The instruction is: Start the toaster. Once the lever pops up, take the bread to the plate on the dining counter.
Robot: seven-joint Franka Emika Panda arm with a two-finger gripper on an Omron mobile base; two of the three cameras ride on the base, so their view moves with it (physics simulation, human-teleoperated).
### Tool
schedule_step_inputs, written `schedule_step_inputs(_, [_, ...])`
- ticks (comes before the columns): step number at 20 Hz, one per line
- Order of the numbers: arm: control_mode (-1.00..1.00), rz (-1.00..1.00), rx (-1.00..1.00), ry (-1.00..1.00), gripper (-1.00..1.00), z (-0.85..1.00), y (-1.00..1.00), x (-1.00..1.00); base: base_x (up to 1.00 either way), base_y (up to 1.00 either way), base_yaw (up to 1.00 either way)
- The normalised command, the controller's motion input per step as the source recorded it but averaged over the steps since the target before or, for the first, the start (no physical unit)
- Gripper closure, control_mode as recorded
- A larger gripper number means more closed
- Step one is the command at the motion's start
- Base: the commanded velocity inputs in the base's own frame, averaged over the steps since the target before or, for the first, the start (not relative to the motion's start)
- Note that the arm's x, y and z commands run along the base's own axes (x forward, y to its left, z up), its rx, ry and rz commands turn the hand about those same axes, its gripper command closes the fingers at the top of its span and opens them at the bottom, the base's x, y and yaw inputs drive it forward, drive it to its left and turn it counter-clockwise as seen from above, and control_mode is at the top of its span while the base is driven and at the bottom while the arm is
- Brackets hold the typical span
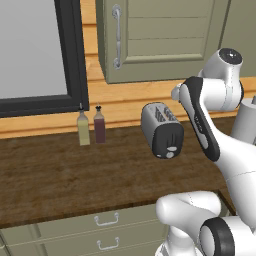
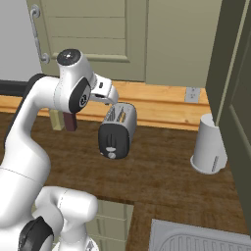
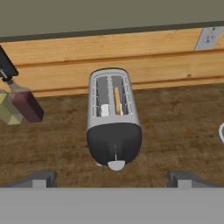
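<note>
The silver-grey toaster [image 3: 111, 118] stands on the wooden counter near the back wall, its black end face [image 2: 112, 142] turned toward me. The pale lever [image 2: 112, 148] sits on that face just above the round knob. The tan bread [image 3: 117, 99] stands on edge in the toaster's right slot. My gripper [image 3: 111, 179] hovers above the toaster on its black-face side. It is open, its fingertips [image 3: 41, 179] set wide apart with nothing between them. The plate and the dining counter are out of view.
Two bottles, one yellowish [image 1: 83, 129] and one dark red [image 1: 99, 126], stand left of the toaster. A white jug [image 2: 210, 144] stands to its right by a tall cabinet side. A sink [image 2: 196, 240] lies at the front right. A wall cabinet [image 1: 155, 35] hangs overhead.
</note>
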Motion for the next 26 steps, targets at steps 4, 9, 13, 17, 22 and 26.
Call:
schedule_step_inputs(4, [-1.0, 0.0, 0.0, 0.0, -1.0, 0.0, 0.0, 0.0, 0.0, 0.0, 0.0])
schedule_step_inputs(9, [-1.0, 0.0, 0.0, 0.0, -1.0, 0.0, 0.0, 0.0, 0.0, 0.0, 0.0])
schedule_step_inputs(13, [-1.0, 0.0, 0.0, 0.0, -1.0, 0.0, 0.0, 0.0, 0.0, 0.0, 0.0])
schedule_step_inputs(17, [-1.0, 0.0, 0.0, 0.0, -1.0, 0.0, 0.0, 0.0, 0.0, 0.0, 0.0])
schedule_step_inputs(22, [-1.0, 0.0, 0.0, 0.0, -1.0, 0.0, 0.0, 0.0, 0.0, 0.0, 0.0])
schedule_step_inputs(26, [-1.0, 0.0, 0.0, 0.0, -1.0, 0.0, 0.0, 0.0, 0.0, 0.0, 0.0])
